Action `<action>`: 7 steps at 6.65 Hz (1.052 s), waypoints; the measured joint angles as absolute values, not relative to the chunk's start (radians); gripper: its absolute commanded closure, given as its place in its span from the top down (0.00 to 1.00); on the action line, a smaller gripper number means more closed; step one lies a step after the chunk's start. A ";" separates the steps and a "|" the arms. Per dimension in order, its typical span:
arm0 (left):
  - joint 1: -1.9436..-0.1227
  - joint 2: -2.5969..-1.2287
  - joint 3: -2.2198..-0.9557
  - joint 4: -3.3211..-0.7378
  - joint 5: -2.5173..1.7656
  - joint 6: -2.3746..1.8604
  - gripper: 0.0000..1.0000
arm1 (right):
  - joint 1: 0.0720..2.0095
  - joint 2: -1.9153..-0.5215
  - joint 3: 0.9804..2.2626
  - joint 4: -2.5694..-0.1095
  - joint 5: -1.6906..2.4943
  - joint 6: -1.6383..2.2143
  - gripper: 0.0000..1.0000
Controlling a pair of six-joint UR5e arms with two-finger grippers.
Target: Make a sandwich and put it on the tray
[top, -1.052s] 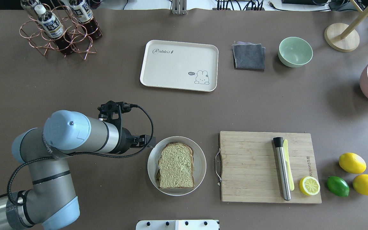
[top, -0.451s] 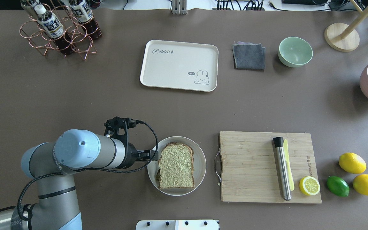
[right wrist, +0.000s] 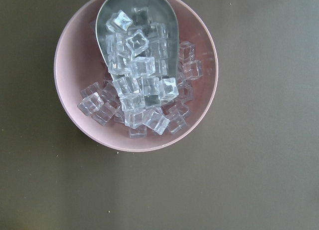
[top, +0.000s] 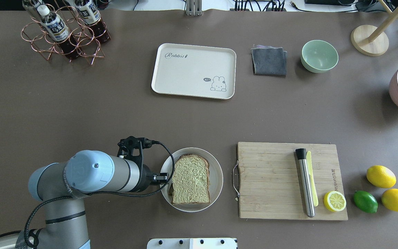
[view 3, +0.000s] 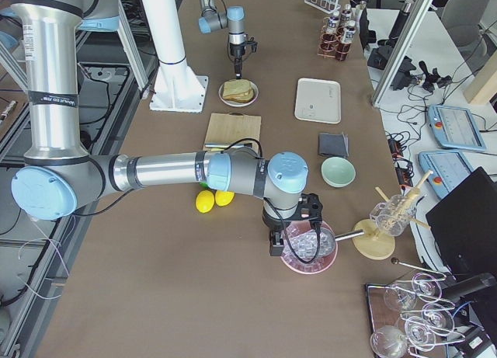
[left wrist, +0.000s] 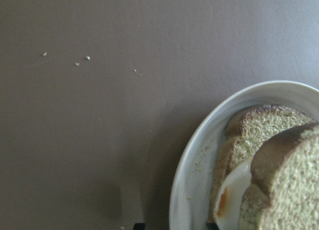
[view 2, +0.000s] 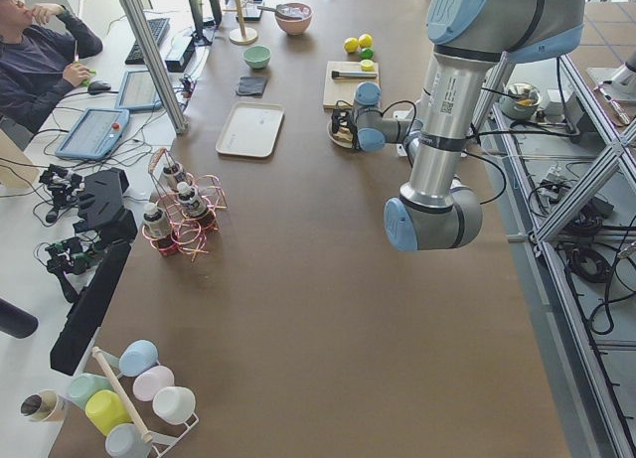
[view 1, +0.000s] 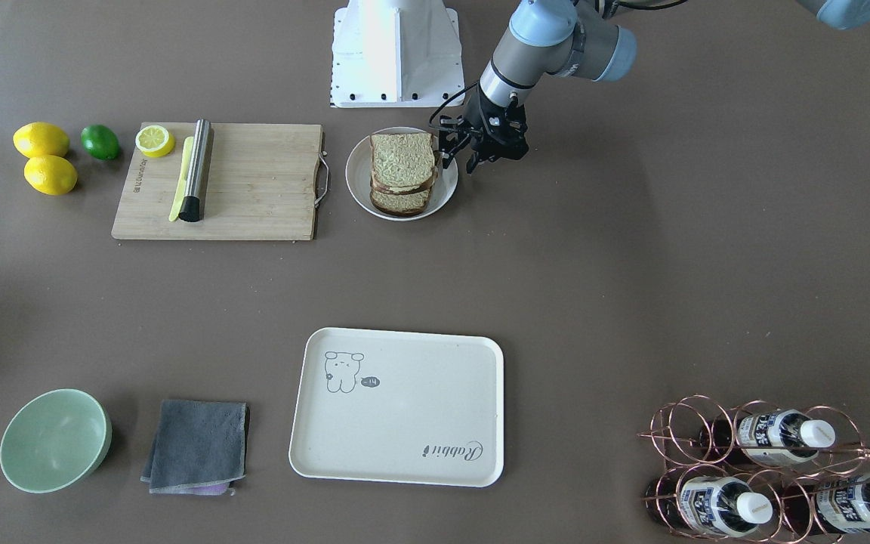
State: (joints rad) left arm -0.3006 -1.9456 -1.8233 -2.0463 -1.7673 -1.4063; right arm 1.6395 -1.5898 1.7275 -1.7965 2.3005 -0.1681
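Your left hand (top: pixel 164 178), fingers apart, is at the round white dish (top: pixel 218 173) rim; brown-crusted egg sandwich (top: pixel 190 180) inside. Beside dish: wooden cutting board (top: pixel 271 180); cream rectangular tray (top: pixel 192 69) well apart.

Pink bowl (right wrist: pixel 74 60) sits on brown table (right wrist: pixel 264 185). Clear ice cubes (right wrist: pixel 143 68) heaped inside; metal scoop (right wrist: pixel 163 8) rests among them.

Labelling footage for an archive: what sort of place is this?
Probably a robotics lab staged as a kitchen: a robot arm over a long table, a sandwich and cutting board, a person by a keyboard.
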 measured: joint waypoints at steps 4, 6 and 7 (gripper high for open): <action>-0.296 -1.954 -1.799 -2.048 -1.767 -1.402 0.06 | 1.640 -1.589 1.727 -1.795 2.301 -0.162 1.00; -0.296 -1.957 -1.792 -2.048 -1.767 -1.396 0.00 | 1.639 -1.590 1.727 -1.795 2.301 -0.161 1.00; -0.296 -1.960 -1.792 -2.048 -1.768 -1.384 0.00 | 1.639 -1.590 1.727 -1.795 2.301 -0.161 1.00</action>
State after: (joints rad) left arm -0.2965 -1.9597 -1.7925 -2.0482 -1.7676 -1.3841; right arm 1.6393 -1.5902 1.7267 -1.7948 2.3010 -0.1615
